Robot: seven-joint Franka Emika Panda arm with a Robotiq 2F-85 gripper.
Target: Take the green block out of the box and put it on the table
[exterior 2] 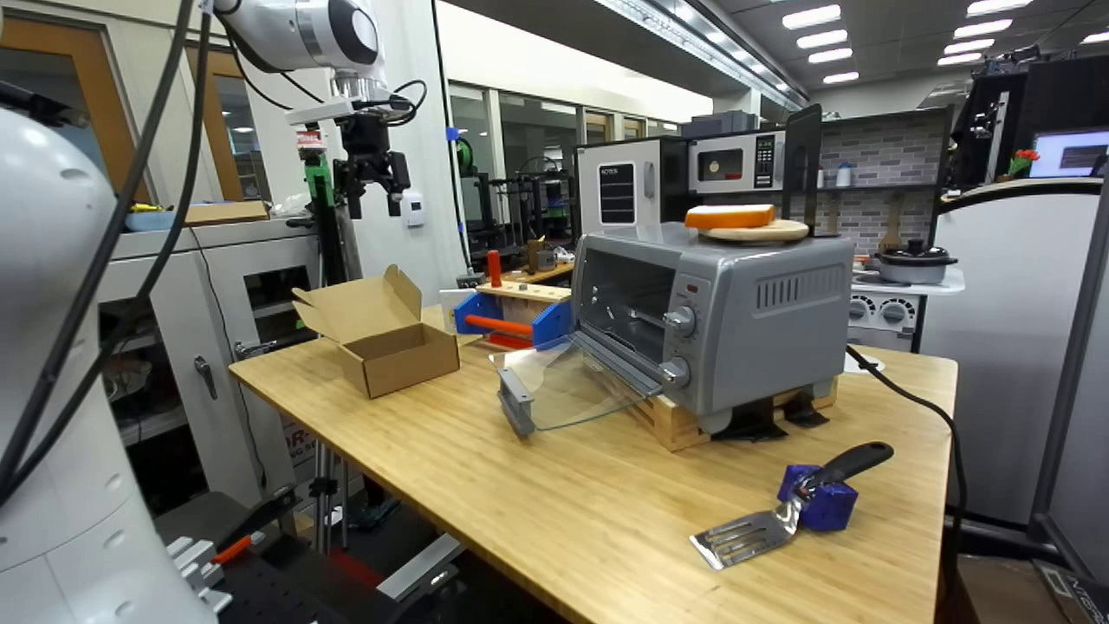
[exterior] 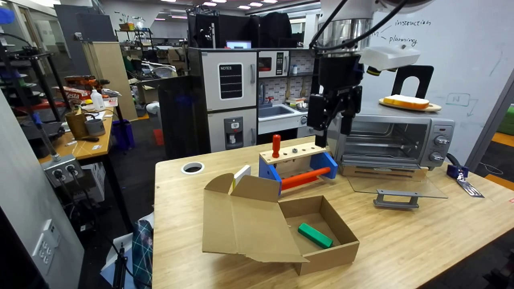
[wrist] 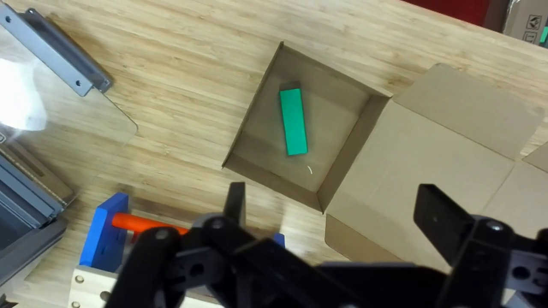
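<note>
The green block (exterior: 315,235) lies inside the open cardboard box (exterior: 331,261). In the wrist view the green block (wrist: 294,122) lies flat on the box floor, apart from the walls, and the box (wrist: 274,188) has its lid folded out. In an exterior view the box (exterior 2: 411,366) shows, but its near walls hide the block. The box stands on the wooden table (exterior: 180,224). My gripper (exterior: 334,134) is high above the table, pointing down. In the wrist view the gripper (wrist: 332,188) has its fingers wide apart with nothing between them. It also shows in an exterior view (exterior 2: 375,211).
A blue toy bench (exterior: 270,170) with red bars stands behind the box. A silver toaster oven (exterior 2: 771,303) with its glass door (exterior 2: 580,390) lowered stands beside it. Bread (exterior: 405,101) on a board is on top. A spatula (exterior 2: 754,533) rests on a purple block (exterior 2: 830,507).
</note>
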